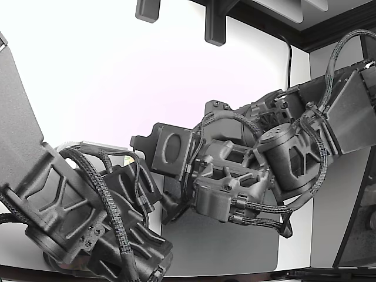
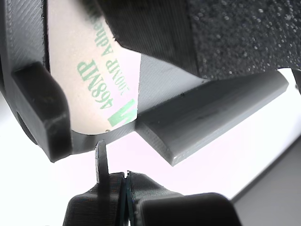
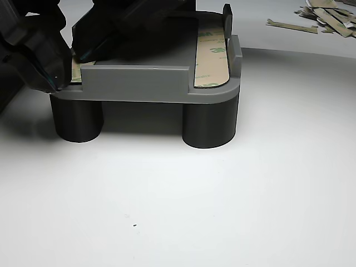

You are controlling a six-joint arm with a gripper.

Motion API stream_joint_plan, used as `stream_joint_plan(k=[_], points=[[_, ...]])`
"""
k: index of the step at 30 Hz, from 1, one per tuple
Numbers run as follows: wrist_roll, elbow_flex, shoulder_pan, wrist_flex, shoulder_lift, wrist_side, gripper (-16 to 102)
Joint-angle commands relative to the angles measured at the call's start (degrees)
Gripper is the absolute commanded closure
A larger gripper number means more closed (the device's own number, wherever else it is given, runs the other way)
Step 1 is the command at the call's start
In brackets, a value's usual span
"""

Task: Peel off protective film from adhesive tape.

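Note:
The grey part (image 2: 211, 117) fills the wrist view. A tan strip of tape film (image 2: 94, 80) printed with green "468MP" lies in its recess. My gripper (image 2: 125, 178) sits just off the part's rounded edge near the strip's end, its thin jaws pressed together with nothing visible between them. In the other view the part (image 3: 139, 83) stands on two dark round legs. One film-covered strip (image 3: 212, 55) lies along its right side and another strip end (image 3: 78, 69) shows at its left under a dark pointed tool (image 3: 61, 50). In the exterior view the fingertips are hidden between the arms.
Two dark arms crowd the exterior view, one from the right (image 1: 288, 153) and one at lower left (image 1: 70, 211), over a grey mat (image 1: 235, 241). Several peeled film scraps (image 3: 322, 16) lie at the far right of the white table in the other view.

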Motion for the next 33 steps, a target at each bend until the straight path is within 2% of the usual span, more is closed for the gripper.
stream_joint_plan(k=[1,33], points=[[0.2,-1.2,-0.4,-0.4,1.3,0.3,97],[0.6,-2.2,-0.4,0.0,0.0,0.3,97]])
